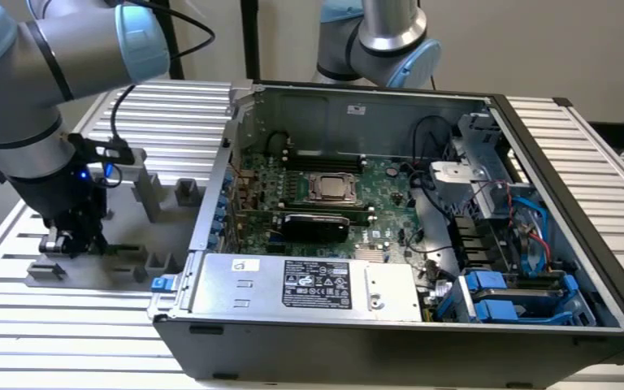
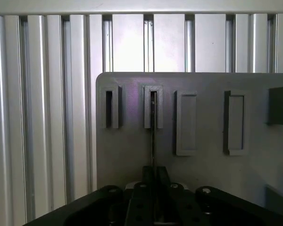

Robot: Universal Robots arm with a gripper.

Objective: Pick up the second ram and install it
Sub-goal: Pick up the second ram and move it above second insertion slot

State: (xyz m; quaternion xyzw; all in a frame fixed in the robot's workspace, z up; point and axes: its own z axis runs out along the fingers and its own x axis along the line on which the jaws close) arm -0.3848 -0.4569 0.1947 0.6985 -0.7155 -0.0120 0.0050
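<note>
Second ram (image 2: 152, 141) in grey fixture (image 2: 127, 160), gripper (image 2: 153, 178) clamping it — computer case (image 1: 399, 345) beside

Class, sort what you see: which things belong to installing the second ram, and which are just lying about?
Job in hand: second ram; gripper, jaws shut on it; grey fixture; motherboard.
Lying about: power supply; black expansion card; blue drive bays.

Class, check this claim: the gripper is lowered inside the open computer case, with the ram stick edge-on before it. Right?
Wrong place. The exterior view shows the gripper lowered at the grey fixture outside the open computer case; the second ram is edge-on before it.
</note>
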